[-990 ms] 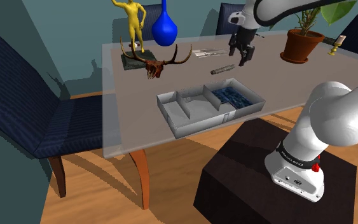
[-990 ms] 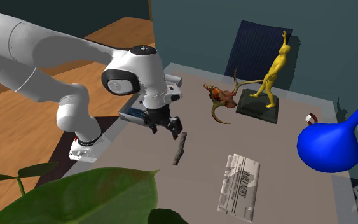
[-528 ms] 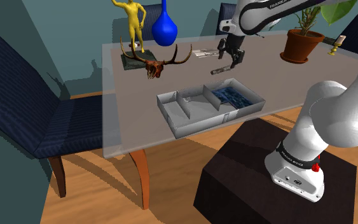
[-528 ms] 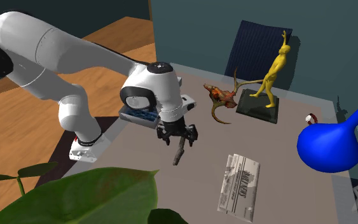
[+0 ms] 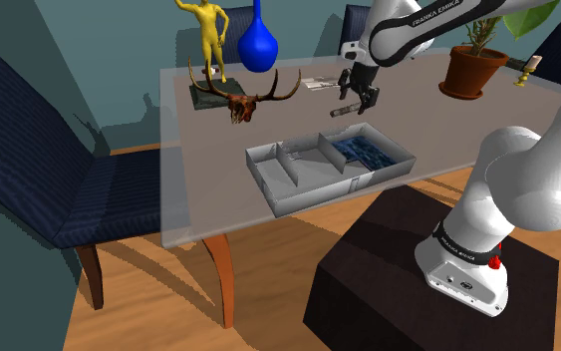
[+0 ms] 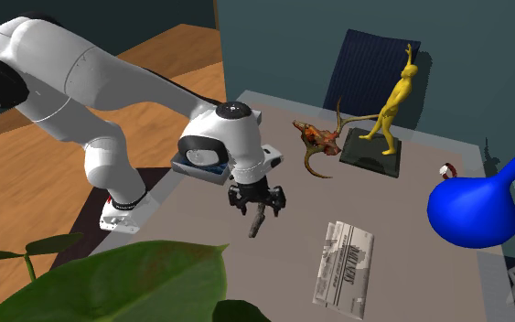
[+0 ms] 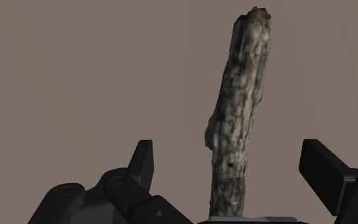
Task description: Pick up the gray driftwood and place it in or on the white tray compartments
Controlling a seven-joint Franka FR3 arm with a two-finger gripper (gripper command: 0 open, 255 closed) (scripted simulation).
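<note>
From my console, the gripper (image 7: 229, 156) hangs low over the grey-brown table (image 5: 208, 170) with its black fingers spread wide. One stands on each side of the driftwood (image 7: 241, 102), with bare table between each finger and the bark, so nothing is clasped. The driftwood, mottled grey and brown, lies flat on the table, its near end under the hand. In the shoulder view it rests just beyond the white tray (image 5: 308, 194), nearest the blue-patterned compartment. A folded newspaper (image 6: 345, 265) lies nearby.
</note>
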